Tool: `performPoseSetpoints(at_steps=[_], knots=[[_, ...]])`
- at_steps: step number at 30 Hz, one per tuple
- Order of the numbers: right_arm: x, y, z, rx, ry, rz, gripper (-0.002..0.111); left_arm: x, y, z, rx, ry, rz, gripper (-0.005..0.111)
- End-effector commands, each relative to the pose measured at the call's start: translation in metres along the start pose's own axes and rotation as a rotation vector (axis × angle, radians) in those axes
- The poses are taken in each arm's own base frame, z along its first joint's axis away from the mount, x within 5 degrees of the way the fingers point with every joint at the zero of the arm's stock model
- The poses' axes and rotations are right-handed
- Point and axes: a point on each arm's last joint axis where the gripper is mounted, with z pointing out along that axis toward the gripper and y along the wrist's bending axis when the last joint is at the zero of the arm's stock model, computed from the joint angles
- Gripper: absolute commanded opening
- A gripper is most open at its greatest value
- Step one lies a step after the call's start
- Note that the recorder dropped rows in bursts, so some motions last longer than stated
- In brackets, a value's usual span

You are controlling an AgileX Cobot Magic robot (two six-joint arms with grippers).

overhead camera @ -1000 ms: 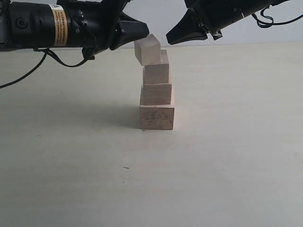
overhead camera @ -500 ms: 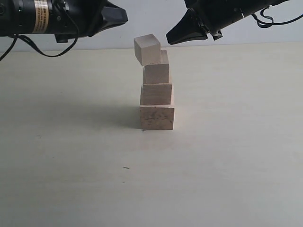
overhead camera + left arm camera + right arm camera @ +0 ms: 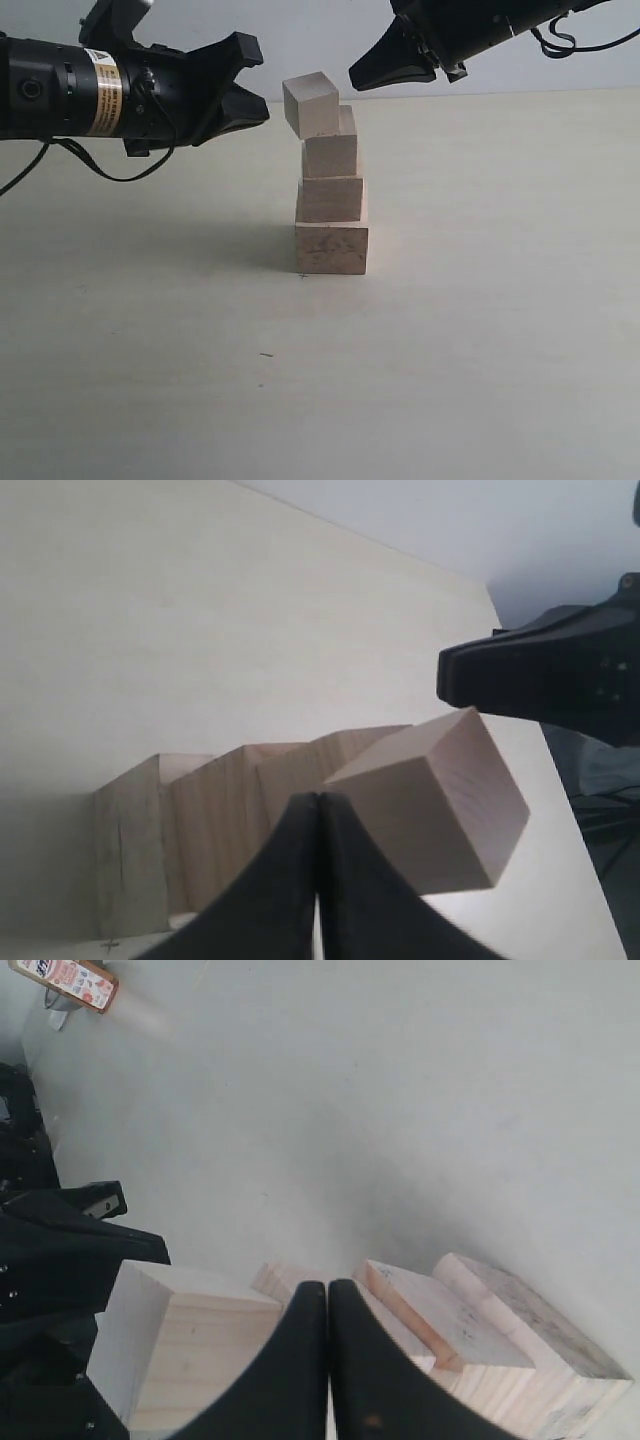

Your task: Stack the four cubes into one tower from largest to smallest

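Note:
The tower (image 3: pixel 331 200) stands mid-table: the largest cube (image 3: pixel 331 248) at the bottom, a smaller cube (image 3: pixel 331 198) on it, then a third cube (image 3: pixel 331 157). The smallest cube (image 3: pixel 311 103) (image 3: pixel 430 815) (image 3: pixel 190 1350) rests on top, tilted and overhanging to the left. My left gripper (image 3: pixel 262 82) (image 3: pixel 318 798) hovers just left of that top cube, apart from it. Its fingertips meet in the left wrist view, with nothing between them. My right gripper (image 3: pixel 352 78) (image 3: pixel 327 1285) hangs shut and empty, up and to the right of the top cube.
The pale table (image 3: pixel 480 330) stretches bare around the tower, with a light wall behind. A black cable (image 3: pixel 60 155) droops under the left arm. A small printed box (image 3: pixel 70 980) lies far off in the right wrist view.
My left gripper drew back leftward from the top cube, rose, then dropped again to the cube's height. The top cube stays tilted. The right gripper has not moved.

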Motion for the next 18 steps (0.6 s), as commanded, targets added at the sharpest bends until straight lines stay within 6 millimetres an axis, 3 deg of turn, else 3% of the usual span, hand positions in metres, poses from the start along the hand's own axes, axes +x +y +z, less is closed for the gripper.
performPoseSetpoints(at_steps=[1,18], knots=[[-0.001,0.002,-0.001,-0.011,-0.016,-0.006,0.0,0.0,-0.002,0.001,0.018,0.002,-0.025,0.0],[-0.002,0.002,-0.001,-0.014,-0.019,-0.004,0.0,-0.012,-0.018,-0.001,0.096,-0.015,-0.016,0.0]])
